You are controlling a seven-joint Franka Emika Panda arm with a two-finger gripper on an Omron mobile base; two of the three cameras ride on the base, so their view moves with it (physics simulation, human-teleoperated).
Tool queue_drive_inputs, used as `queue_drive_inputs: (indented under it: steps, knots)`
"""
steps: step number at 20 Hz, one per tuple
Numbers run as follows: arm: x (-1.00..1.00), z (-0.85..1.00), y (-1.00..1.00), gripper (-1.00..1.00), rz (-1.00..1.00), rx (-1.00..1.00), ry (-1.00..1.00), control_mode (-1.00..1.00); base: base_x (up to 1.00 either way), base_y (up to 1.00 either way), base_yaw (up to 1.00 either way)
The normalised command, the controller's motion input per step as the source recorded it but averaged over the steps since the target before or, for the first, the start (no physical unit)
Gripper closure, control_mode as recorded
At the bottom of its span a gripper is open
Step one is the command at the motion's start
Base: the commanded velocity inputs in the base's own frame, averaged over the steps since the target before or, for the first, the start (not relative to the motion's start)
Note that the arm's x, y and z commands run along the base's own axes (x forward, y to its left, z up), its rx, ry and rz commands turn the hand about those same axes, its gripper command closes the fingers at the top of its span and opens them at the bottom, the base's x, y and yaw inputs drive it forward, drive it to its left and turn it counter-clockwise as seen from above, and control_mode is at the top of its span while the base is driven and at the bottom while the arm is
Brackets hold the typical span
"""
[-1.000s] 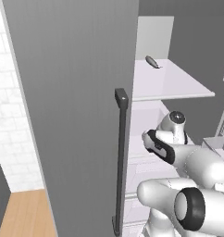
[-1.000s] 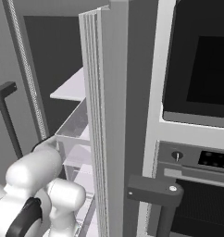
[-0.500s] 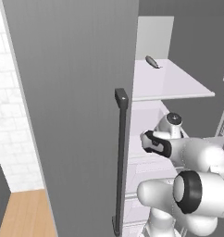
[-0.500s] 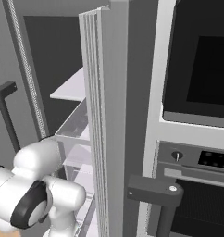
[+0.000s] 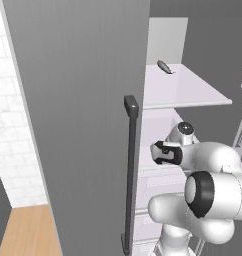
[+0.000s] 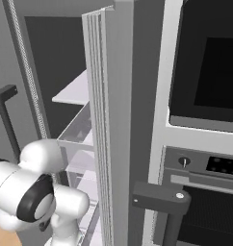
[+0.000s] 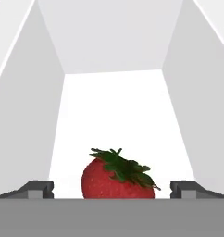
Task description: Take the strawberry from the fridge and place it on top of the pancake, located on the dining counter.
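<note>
The strawberry (image 7: 117,178), bright red with a green leafy cap, lies on the white floor of a fridge compartment (image 7: 111,106). My gripper (image 7: 113,190) is open, and the berry sits between its two fingertips (image 7: 37,189) without touching either. In the left base view my hand (image 5: 165,152) reaches into the fridge (image 5: 78,115) below the white shelf (image 5: 180,87), past the open grey door. The pancake and the dining counter are out of view.
The door's dark bar handle (image 5: 129,175) stands just left of my arm. A small dark object (image 5: 164,66) lies on the upper shelf. White walls close in on both sides of the compartment. A black built-in oven (image 6: 205,72) is right of the fridge.
The arm has pushed the hand slightly deeper into the fridge, and the elbow has risen. The jaws have stayed open.
</note>
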Motion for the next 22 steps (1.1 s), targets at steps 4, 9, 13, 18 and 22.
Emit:
queue_drive_inputs:
  steps: [4,9,13,18,22]
  knots:
    - [0.11,-0.18,0.0,-1.0,0.0,0.0,0.02,-1.0,0.0,0.0,0.0]
    - [0.16,-0.15,0.0,-1.0,0.0,0.0,0.0,-1.0,0.0,0.0,0.0]
    - [0.02,-0.29,0.0,1.0,0.0,0.0,0.01,-1.0,0.0,0.0,0.0]
    - [-0.02,-0.32,0.0,1.0,0.0,0.0,0.05,-1.0,0.0,0.0,0.0]
    - [-0.31,-0.39,-0.02,1.0,0.0,0.0,0.11,-1.0,0.0,0.0,0.0]
